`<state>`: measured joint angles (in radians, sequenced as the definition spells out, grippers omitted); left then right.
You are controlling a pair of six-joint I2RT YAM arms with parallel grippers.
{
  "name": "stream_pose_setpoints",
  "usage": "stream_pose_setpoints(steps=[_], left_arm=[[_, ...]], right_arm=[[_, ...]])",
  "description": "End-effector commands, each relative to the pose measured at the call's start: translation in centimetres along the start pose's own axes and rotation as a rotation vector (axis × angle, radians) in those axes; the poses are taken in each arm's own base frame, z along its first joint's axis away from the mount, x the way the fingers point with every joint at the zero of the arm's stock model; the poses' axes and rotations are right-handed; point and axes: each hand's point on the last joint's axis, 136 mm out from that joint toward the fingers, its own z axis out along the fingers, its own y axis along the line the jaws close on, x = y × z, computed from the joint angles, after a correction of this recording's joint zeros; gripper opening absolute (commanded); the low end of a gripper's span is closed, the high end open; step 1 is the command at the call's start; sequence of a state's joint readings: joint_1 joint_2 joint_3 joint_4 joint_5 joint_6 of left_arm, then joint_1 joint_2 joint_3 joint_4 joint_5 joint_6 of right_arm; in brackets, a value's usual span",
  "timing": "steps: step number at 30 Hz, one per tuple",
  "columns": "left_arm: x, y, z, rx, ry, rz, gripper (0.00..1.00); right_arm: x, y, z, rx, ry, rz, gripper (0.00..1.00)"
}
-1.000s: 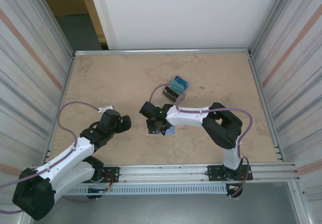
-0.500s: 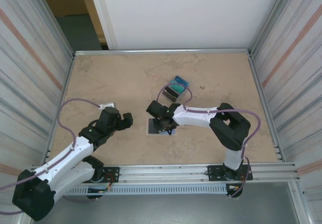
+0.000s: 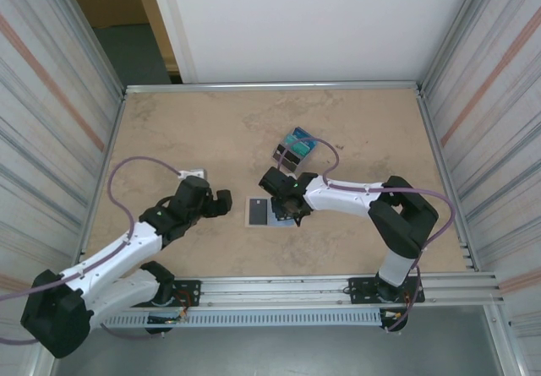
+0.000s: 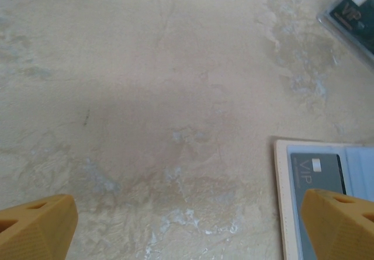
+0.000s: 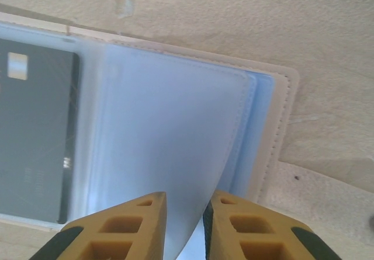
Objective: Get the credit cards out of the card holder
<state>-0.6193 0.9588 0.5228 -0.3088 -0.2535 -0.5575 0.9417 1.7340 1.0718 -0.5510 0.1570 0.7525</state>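
The right claw [image 5: 184, 222] is pictured nearly closed over a thin, pale blue leaf of the card holder [image 5: 175, 114], a small gap left between its two yellow fingers [image 5: 123, 231]. The holder is laid open and flat on the desk [image 3: 186, 131], pale blue inside upward, with its tan stitched border seen along the edge. A dark grey card [image 5: 35, 137] is lodged in the page opposite the claw, behind a clear sleeve, a small pale chip visible at one corner.

From above, the right claw [image 3: 286, 213] is seen lowered onto the right half of the card holder [image 3: 272, 209], while the dark grey card [image 3: 256, 212] is left uncovered on the left half. The left claw [image 3: 224, 203] is held just to the left of the holder, apart from it.

In its own wrist view, the left claw [image 4: 187, 222] is spread wide and empty over bare desk, the card holder [image 4: 281, 201] and its card [image 4: 318, 172] lying by the right finger.

Farther back, a pile of cards [image 3: 296, 148], teal and dark, is set down well apart from the holder; its corner is caught in the left wrist view [image 4: 353, 11].
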Motion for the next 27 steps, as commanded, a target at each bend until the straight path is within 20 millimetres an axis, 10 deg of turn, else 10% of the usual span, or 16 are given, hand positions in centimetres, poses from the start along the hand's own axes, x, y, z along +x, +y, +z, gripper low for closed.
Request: stream_pose_setpoints(steps=[1,27], left_arm=[[-1.5,-1.0,-0.2,-0.009,-0.029,0.058,0.99],[0.1,-3.6,2.2,-0.098,0.049,0.309,0.99]], right_arm=[[0.0,-0.9,-0.6,0.024,-0.011,0.027,0.25],[-0.6,-4.7,-0.3,0.096,-0.015,0.050,0.24]])
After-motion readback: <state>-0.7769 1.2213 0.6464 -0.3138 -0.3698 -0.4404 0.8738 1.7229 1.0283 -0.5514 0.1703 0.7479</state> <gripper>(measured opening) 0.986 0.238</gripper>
